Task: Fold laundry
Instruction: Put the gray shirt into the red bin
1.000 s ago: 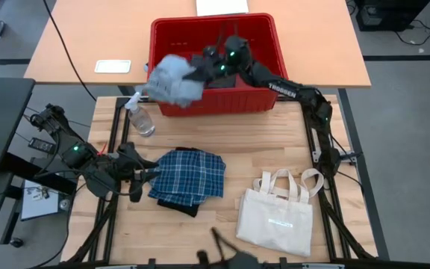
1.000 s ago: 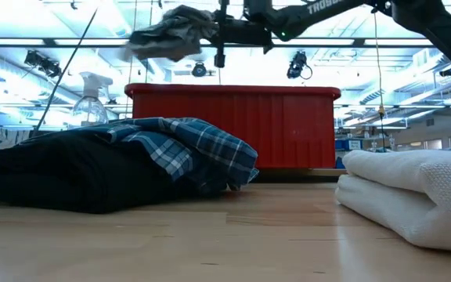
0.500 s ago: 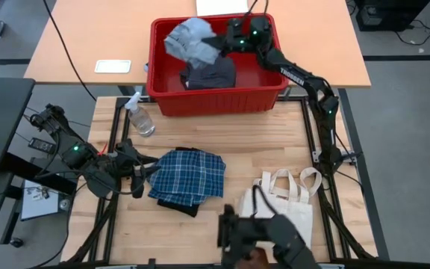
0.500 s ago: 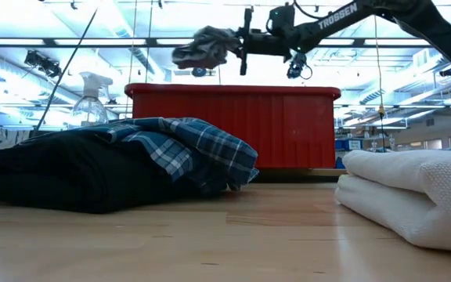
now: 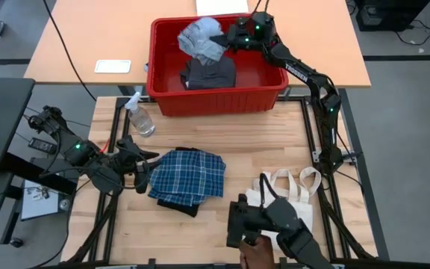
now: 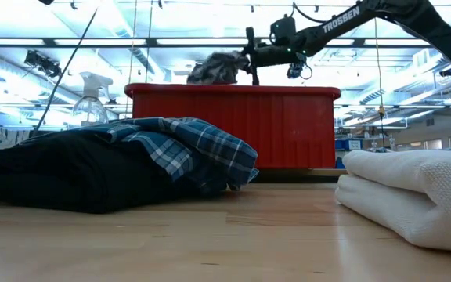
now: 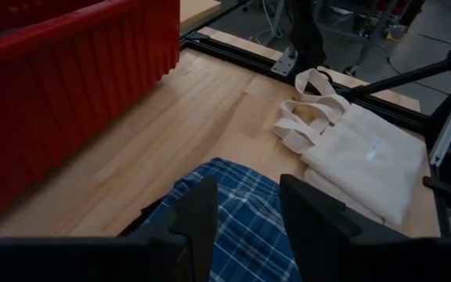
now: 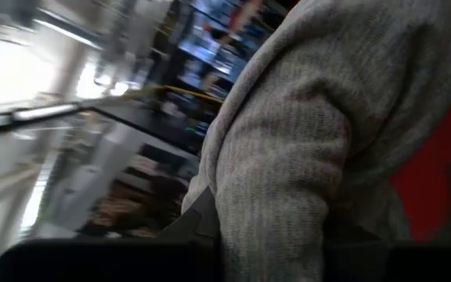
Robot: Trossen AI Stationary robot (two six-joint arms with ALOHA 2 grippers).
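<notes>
My right gripper (image 5: 228,39) is over the far part of the red bin (image 5: 216,102), shut on the light grey garment (image 5: 201,37), which fills much of the right wrist view (image 8: 304,149). The dark grey garment (image 5: 209,73) lies on the bin's floor. The blue-and-white plaid garment (image 5: 190,175) rests folded on the black garment (image 5: 176,206) on the table. My left gripper (image 5: 139,166) is open at the plaid's left edge; in the left wrist view its fingers stand apart (image 7: 249,219) above the plaid (image 7: 245,235) without touching it. My right gripper holds the light grey garment in a bunch at its right side (image 5: 216,39), the fingers coming level from the table's right. The garment leaves a finger in view. It hangs bunched at the bin's rim height (image 6: 214,69); whether its lower part touches anything inside, the bin wall hides.
A cream tote bag (image 5: 293,196) lies on the table's right near part. A dark device (image 5: 271,224) held by a person's hand (image 5: 256,258) reaches in over it from the near edge. A spray bottle (image 5: 139,116) stands left of the bin. Bare wood shows between bin and plaid.
My right gripper has carried the light grey garment from over the bin's left near corner toward the far edge and right. The hand-held dark device has come in from the near edge over the tote bag.
</notes>
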